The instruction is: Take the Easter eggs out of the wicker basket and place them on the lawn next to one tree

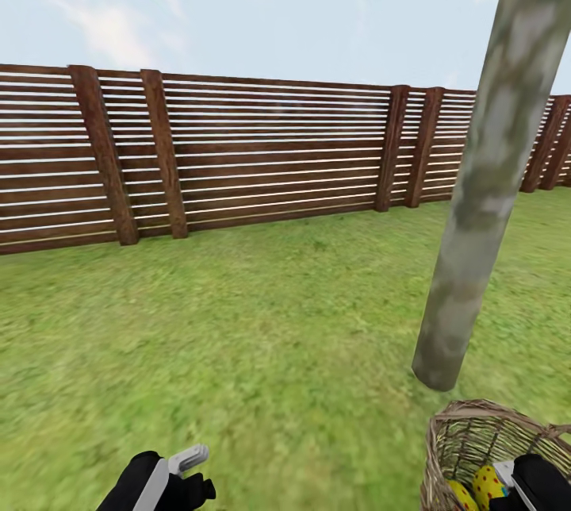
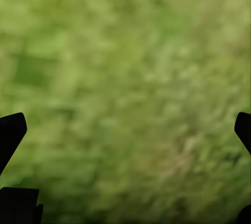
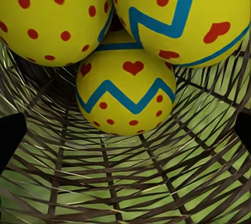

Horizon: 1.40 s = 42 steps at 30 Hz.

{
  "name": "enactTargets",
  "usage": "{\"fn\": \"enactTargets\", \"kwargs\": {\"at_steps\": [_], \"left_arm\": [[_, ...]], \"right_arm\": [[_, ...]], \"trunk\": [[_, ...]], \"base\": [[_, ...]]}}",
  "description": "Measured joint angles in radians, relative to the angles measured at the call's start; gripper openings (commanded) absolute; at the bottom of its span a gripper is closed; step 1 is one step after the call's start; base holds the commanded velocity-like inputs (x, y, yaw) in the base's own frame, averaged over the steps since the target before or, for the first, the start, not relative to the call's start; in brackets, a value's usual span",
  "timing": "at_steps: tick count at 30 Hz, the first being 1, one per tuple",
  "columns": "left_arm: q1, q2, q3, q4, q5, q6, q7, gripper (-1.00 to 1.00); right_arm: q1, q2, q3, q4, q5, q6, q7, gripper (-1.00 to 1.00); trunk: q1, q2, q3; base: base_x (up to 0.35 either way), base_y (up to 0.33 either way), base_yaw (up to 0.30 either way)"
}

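Three Easter eggs [image 3: 125, 96] fill wicker basket [image 3: 125, 192] (right gripper [image 3: 125, 135] spread inside).

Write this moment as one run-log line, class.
eggs: three, all in wicker basket | basket: beside tree | right pincer: open, inside basket | left pincer: open, over lawn

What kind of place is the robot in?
Probably a fenced garden: green lawn, a wooden slat fence and a tree, with a basket of eggs on the grass.
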Motion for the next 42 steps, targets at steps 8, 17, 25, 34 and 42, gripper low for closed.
{"fn": "enactTargets", "kwargs": {"at_steps": [8,17,25,34,42], "left_arm": [[0.0,0.0,0.0,0.0,0.0,0.0,0.0,1.0],[0.0,-0.005,0.0,0.0,0.0,-0.002,-0.002,1.0],[0.0,-0.006,0.0,0.0,0.0,0.0,0.0,1.0],[0.0,-0.006,0.0,0.0,-0.001,0.0,0.0,1.0],[0.0,-0.006,0.0,0.0,-0.001,0.0,0.001,1.0]], "right_arm": [[0.0,0.001,0.0,0.0,0.0,0.0,-0.001,1.0],[0.0,0.001,0.0,0.0,0.0,0.0,-0.001,1.0],[0.0,0.002,0.0,0.0,0.0,0.0,-0.001,1.0],[0.0,0.002,0.0,0.0,0.0,0.0,-0.001,1.0],[0.0,0.002,0.001,0.0,0.0,0.0,-0.001,1.0]], "trunk": [[0.0,0.0,0.0],[-0.001,0.0,0.0],[0.0,0.0,0.0],[0.003,-0.002,-0.027],[0.007,-0.003,-0.058]], "base": [[0.0,0.0,0.0],[0.172,0.0,0.0],[0.057,0.0,0.0],[0.001,0.0,0.0],[0.0,0.0,0.0]]}}
